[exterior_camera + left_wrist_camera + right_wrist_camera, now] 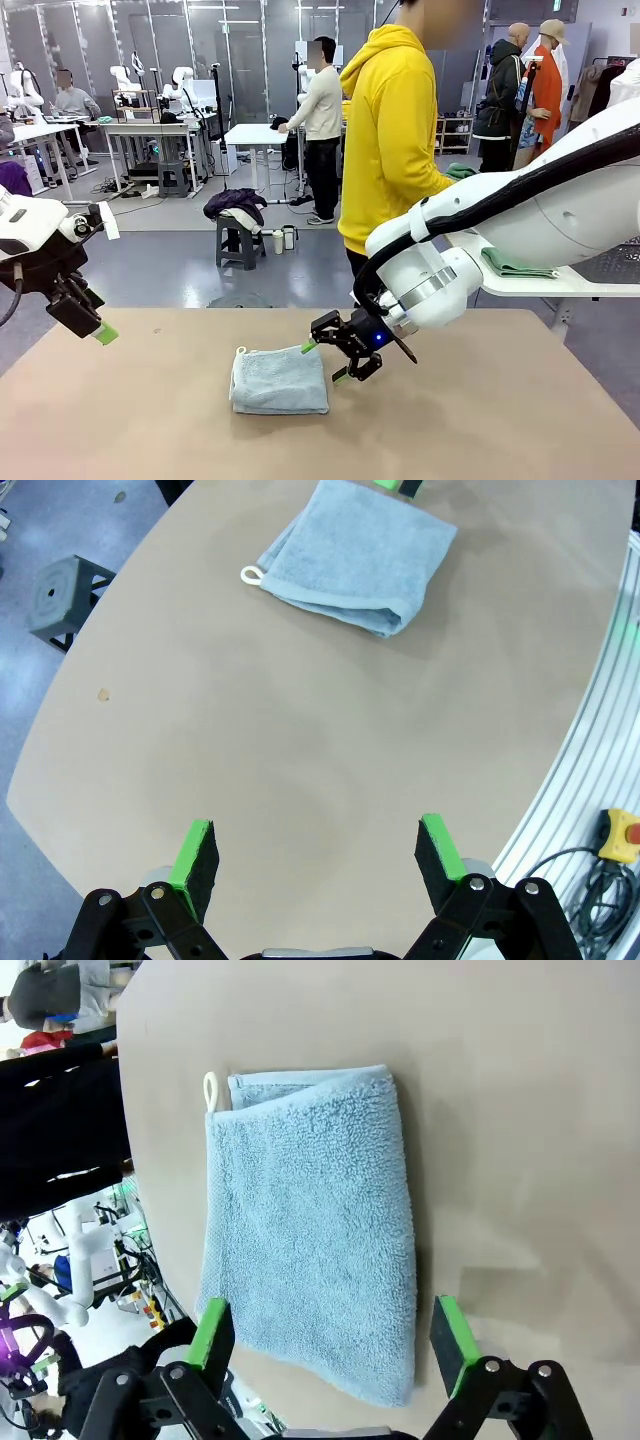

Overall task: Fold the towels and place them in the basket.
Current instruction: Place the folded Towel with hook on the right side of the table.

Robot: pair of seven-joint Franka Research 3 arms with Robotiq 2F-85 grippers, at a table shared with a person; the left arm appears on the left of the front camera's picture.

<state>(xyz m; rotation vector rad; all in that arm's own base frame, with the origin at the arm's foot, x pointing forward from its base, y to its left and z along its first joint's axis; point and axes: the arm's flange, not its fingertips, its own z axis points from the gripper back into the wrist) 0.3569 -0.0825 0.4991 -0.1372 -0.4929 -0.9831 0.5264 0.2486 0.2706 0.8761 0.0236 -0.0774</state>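
A folded blue towel (280,380) lies mid table (500,420). The right gripper (325,361) hovers at its right edge, wide open, empty. The left gripper (316,830) hangs open, empty, near left. Folding looks done; moving it to the basket likely remains.

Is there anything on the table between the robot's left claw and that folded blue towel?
No. In the left wrist view the brown table is bare all the way from the open left gripper to the folded blue towel.

The left gripper (315,830) and right gripper (330,1310) hover, jaws spread wide.
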